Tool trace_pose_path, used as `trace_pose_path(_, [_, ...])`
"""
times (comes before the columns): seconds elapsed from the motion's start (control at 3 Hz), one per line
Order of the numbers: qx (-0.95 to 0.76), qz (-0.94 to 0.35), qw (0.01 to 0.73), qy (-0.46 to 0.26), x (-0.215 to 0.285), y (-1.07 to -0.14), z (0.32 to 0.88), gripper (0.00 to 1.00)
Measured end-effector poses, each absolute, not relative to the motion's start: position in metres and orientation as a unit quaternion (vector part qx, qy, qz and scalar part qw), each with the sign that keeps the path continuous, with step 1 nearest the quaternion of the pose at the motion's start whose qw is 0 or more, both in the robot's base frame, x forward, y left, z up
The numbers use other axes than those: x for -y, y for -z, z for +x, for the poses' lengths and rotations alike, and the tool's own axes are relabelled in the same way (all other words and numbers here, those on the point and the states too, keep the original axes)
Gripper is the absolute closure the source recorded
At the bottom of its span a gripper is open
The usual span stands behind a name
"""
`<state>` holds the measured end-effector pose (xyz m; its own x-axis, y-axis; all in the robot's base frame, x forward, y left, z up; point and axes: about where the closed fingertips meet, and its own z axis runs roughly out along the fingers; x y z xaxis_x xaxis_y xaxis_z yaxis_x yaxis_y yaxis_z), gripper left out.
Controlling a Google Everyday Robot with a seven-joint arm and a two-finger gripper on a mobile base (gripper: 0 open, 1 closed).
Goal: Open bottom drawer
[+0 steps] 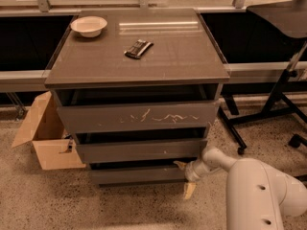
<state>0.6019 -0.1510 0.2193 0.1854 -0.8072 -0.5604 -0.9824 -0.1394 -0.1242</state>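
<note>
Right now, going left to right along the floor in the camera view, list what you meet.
Open brown cardboard box → short dark grey-brown bottom drawer → tan-fingered gripper, open at that drawer's right end → white rounded robot arm.

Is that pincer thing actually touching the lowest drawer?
Cannot tell. The camera view shows the pincer at the bottom drawer's right end, its upper finger overlapping the drawer's top edge, but no plain contact or gap.

Hand at right end of bottom drawer; open floor in front.
</note>
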Motion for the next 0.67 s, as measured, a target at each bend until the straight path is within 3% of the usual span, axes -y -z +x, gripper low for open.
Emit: trace_pose_path(0.67, [-0.621,-0.725,0.237,-0.180,0.1447,-0.1899,0.6178,0.14])
